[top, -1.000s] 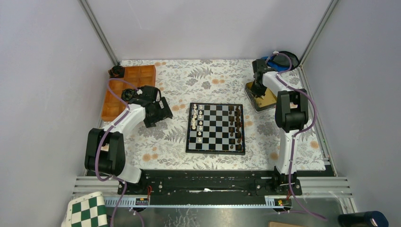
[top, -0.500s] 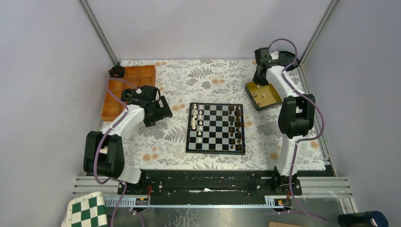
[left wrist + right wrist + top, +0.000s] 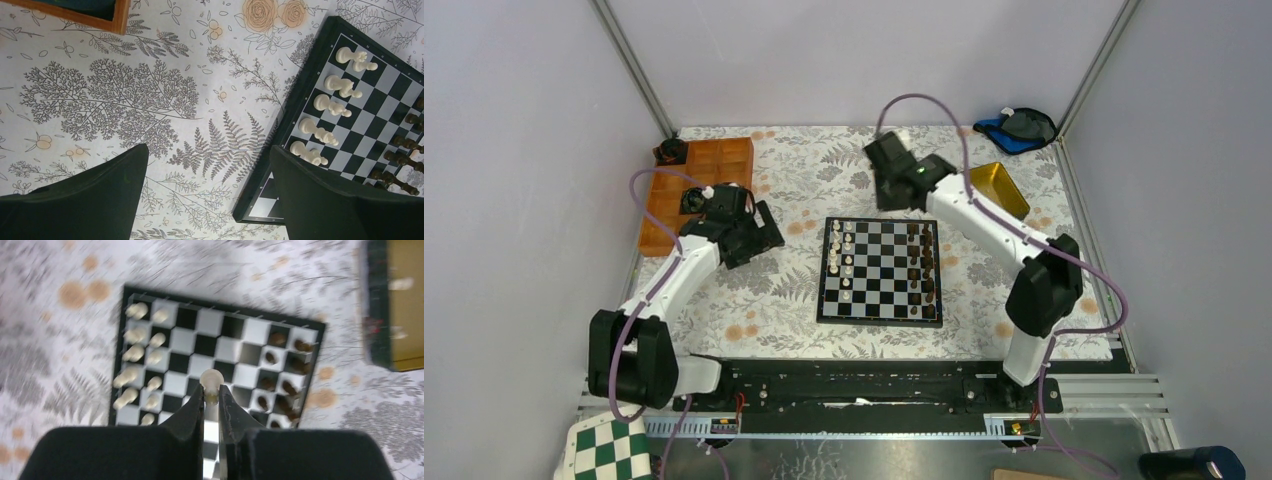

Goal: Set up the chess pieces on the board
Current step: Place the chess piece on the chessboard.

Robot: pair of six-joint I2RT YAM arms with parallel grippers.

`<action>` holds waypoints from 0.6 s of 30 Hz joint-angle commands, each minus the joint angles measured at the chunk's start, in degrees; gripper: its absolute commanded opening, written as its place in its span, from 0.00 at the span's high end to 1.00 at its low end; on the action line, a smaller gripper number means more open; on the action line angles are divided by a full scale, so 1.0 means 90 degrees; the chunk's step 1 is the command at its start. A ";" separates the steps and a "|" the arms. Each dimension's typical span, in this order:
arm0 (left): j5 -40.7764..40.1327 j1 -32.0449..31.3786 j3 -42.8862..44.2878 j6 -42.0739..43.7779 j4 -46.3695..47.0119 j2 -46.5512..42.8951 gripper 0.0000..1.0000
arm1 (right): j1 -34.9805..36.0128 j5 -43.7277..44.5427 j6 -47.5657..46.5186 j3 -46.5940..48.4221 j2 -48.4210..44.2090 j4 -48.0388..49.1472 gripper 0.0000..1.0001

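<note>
1. Looking down from the top external camera, we saw the board (image 3: 879, 320) at the middle of the floral cloth (image 3: 774, 300). Cream chess pieces (image 3: 842, 255) lined its left side and dark pieces (image 3: 922, 262) its right. The right gripper (image 3: 890, 166) hung just beyond the board's far edge. We judged it was bringing a piece from the yellow tin (image 3: 997, 190), though anything in its grip was too small to see here. The left gripper (image 3: 749, 235) hovered between the orange tray (image 3: 686, 185) and the board, probably parked clear of the other arm.
2. Through the left wrist camera, that gripper's fingers (image 3: 100, 195) stood spread wide with nothing between them, over bare cloth just beside the board's corner. One finger and the frame edge cut off most of the board.
3. Through the right wrist camera, the jaws were pinched on a cream piece by its upper part, its round base hanging out beyond the fingertips, over the board's middle. Blur kept us from telling which square it was meant for, and the tin's contents were unclear.
</note>
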 commanded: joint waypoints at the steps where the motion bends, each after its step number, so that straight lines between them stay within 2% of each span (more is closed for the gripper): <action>1: -0.0096 -0.0041 -0.0145 0.0079 0.0039 -0.0294 0.01 | 0.1018 -0.0097 -0.0014 -0.0146 -0.0437 -0.0254 1.00; 9: -0.0096 -0.0040 -0.0291 0.0101 -0.0083 -0.0624 0.01 | 0.2967 -0.0141 0.0089 -0.0327 -0.0148 -0.0365 1.00; 18: -0.0096 -0.0041 -0.0358 0.0197 -0.0248 -0.0876 0.01 | 0.3776 -0.0543 0.0239 -0.0888 0.0089 -0.0150 1.00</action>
